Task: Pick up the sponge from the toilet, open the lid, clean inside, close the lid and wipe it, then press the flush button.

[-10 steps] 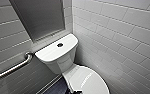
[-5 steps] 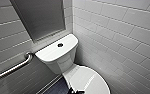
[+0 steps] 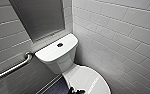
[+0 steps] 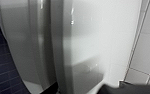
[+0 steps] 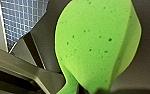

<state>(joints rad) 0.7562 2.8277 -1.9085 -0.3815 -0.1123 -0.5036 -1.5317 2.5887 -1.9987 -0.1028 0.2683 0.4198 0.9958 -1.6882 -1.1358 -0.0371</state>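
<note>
With the lid (image 3: 89, 80) slightly raised at 5 o'clock of the flush button (image 3: 59, 45), my right gripper (image 5: 97, 90) has fingers clamped on the sponge (image 5: 96, 42); my left gripper (image 4: 116, 89), I cannot tell.

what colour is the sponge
The flat bright green sponge has small darker green speckles; it shows best in the right wrist view.

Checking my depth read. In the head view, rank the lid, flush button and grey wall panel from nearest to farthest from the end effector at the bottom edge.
1. lid, right beside the end effector.
2. flush button, on the tank top behind.
3. grey wall panel, higher up, farthest back.
</note>
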